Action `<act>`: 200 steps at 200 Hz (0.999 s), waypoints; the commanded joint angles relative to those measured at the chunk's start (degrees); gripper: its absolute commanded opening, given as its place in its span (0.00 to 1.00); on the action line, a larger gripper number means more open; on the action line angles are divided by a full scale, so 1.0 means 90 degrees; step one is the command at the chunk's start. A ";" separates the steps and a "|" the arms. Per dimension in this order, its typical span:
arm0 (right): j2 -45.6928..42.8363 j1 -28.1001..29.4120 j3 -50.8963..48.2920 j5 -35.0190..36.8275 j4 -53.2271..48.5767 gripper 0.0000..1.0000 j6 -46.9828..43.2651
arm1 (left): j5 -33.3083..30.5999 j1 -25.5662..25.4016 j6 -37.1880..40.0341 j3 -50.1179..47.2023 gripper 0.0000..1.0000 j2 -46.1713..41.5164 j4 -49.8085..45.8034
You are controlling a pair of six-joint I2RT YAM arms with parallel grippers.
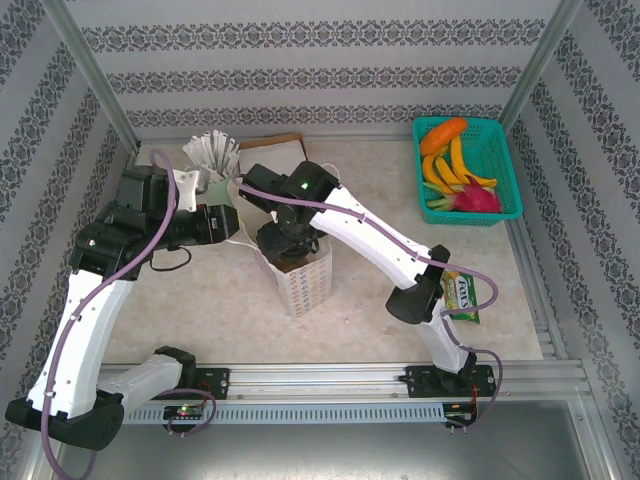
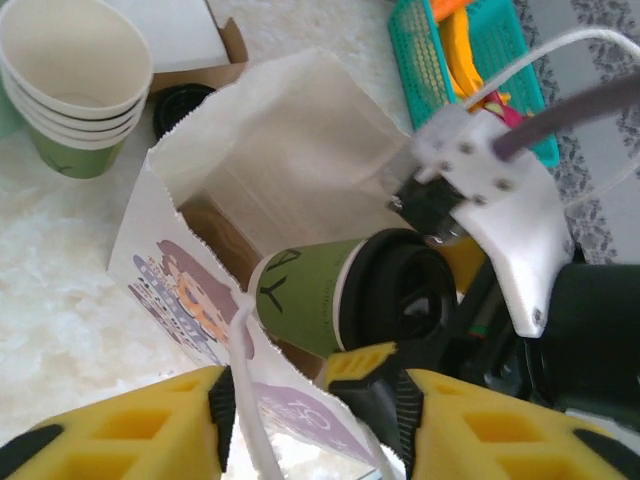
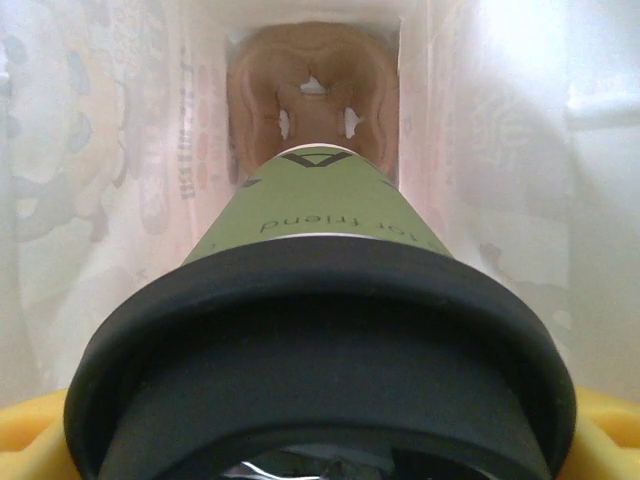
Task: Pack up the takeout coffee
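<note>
Closest to the left wrist camera, the left gripper [image 2: 285, 400] is seen with its yellow fingers apart. The bag's white handle cord [image 2: 248, 410] runs loosely through the gap and does not look pinched, so this hand is judged open and holding nothing. Just beyond it stands the printed wall of the paper bag [image 2: 170, 290], whose mouth is wide. Within that mouth the takeout coffee [image 2: 310, 295] is carried by the right gripper [image 1: 283, 243], whose yellow pads are closed on the cup's lid end, beside the black lid [image 2: 400, 290]. The cup is partway inside the bag and clear of its floor.

The relation that matters is given from the right wrist. The cup's long axis is laid along the gripper's own line of sight, with the base leading and the lid toward the hand. Straight ahead of the base, at the bottom of the bag, a brown cardboard cup carrier [image 3: 312, 100] is seen, with a gap between the two.

From the left wrist the cup is seen tilted against the bag's walls, so some straightening may be called for before it is lowered. The right arm is judged the one to finish the move, and the left, placed beside the bag, is suited to steadying it. Farther off, a stack of paper cups [image 2: 75, 80] and a teal fruit basket [image 1: 470, 170] are set well apart.
</note>
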 commanded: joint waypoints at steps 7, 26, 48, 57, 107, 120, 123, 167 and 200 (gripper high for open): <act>-0.0216 0.0060 -0.0152 -0.0204 -0.1283 0.73 -0.0126 | -0.0031 -0.0007 0.0533 0.0208 0.70 0.0007 0.0012; -0.0338 0.0059 -0.0395 -0.0290 -0.1284 0.73 -0.0101 | -0.0700 0.0010 0.0712 0.0460 0.85 0.0079 -0.0140; -0.0486 0.0060 -0.0704 -0.0190 -0.1284 0.73 -0.0012 | -0.1954 0.0009 0.1158 0.0514 0.95 0.0164 -0.0046; -0.0507 0.0060 -0.0770 -0.0171 -0.1284 0.73 -0.0012 | -0.2468 0.0014 0.1410 0.0445 0.97 0.0225 0.0101; -0.0619 0.0060 -0.0974 -0.0222 -0.1274 0.72 -0.0280 | -0.2511 0.0078 0.2073 0.0465 1.00 0.0788 0.0856; -0.0642 0.0051 -0.1044 -0.0207 -0.1274 0.73 -0.0446 | -0.2301 0.0079 0.2191 0.0515 1.00 0.0965 0.0962; -0.0647 0.0050 -0.1054 -0.0203 -0.1274 0.73 -0.0475 | -0.2267 0.0078 0.2221 0.0529 1.00 0.1008 0.0980; -0.0717 0.0020 -0.1132 -0.0216 -0.1274 0.72 -0.0697 | -0.1080 0.0097 0.2700 0.1153 1.00 0.1926 0.0508; -0.0851 0.0014 -0.1338 -0.0234 -0.1242 0.72 -0.0862 | -0.0303 0.0162 0.2863 0.1716 1.00 0.2487 0.0228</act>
